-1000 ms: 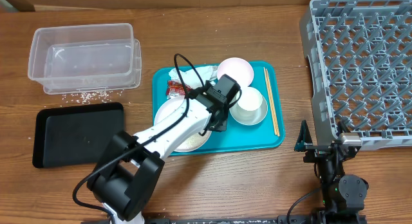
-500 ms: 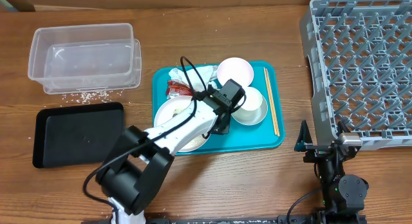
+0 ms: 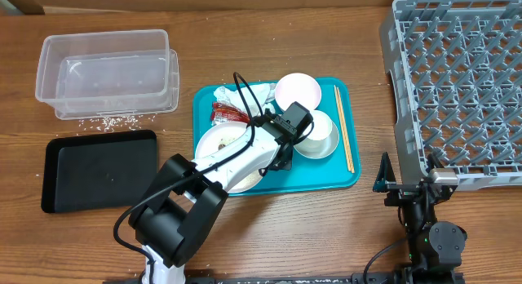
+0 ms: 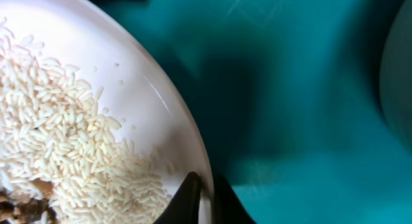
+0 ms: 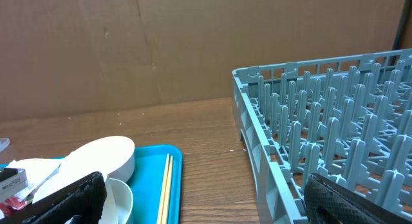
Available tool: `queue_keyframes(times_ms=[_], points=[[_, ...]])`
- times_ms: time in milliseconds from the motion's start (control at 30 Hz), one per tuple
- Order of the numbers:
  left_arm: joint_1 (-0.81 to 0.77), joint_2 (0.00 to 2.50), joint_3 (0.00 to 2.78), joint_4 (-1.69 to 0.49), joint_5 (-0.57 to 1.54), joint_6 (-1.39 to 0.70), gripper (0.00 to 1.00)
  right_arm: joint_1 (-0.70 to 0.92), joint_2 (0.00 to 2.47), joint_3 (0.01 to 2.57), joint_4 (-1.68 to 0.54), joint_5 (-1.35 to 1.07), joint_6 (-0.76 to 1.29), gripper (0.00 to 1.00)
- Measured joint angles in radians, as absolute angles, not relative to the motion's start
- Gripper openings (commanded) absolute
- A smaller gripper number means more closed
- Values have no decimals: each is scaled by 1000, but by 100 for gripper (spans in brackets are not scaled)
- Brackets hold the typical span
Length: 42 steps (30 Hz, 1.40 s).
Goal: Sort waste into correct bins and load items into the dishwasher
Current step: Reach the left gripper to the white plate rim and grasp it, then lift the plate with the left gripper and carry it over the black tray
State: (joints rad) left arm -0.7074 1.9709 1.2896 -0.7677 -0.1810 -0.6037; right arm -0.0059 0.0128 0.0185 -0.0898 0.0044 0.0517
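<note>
White rice [image 4: 58, 140] lies heaped on the plate [image 4: 129, 63], which sits on the teal tray [image 4: 296, 121]. The left gripper [image 4: 207, 197] pinches the plate's right rim, one finger inside and one outside. The right gripper [image 5: 205, 197] rests spread wide beside the rack [image 5: 322, 121]. A rim pinch will likely let the plate sag, so lift slowly, keep it level, clear the bowl [image 3: 322, 139], and tip only over the tub [image 3: 106, 72].

Left arm stretches forward, left gripper [image 4: 205, 202] tipped down, jaws nipping the plate [image 4: 145, 76] rim. Right arm folded low, right gripper [image 5: 203, 188] jaws wide apart.
</note>
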Motion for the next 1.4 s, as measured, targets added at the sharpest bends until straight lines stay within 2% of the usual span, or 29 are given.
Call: queue_keyframes(times_ms=[400,1100,1400], points=[[-707,1983,1353,-873,-196,-603,4,-6,13,19,-90,4,51,100],[-705,1988,1602,-1241,-248,-608,4,-6,13,19,-90,4,51,100],[-615,1989,1674,-1377,-297,-609,4,-6,13,19,-90,4,52,100]])
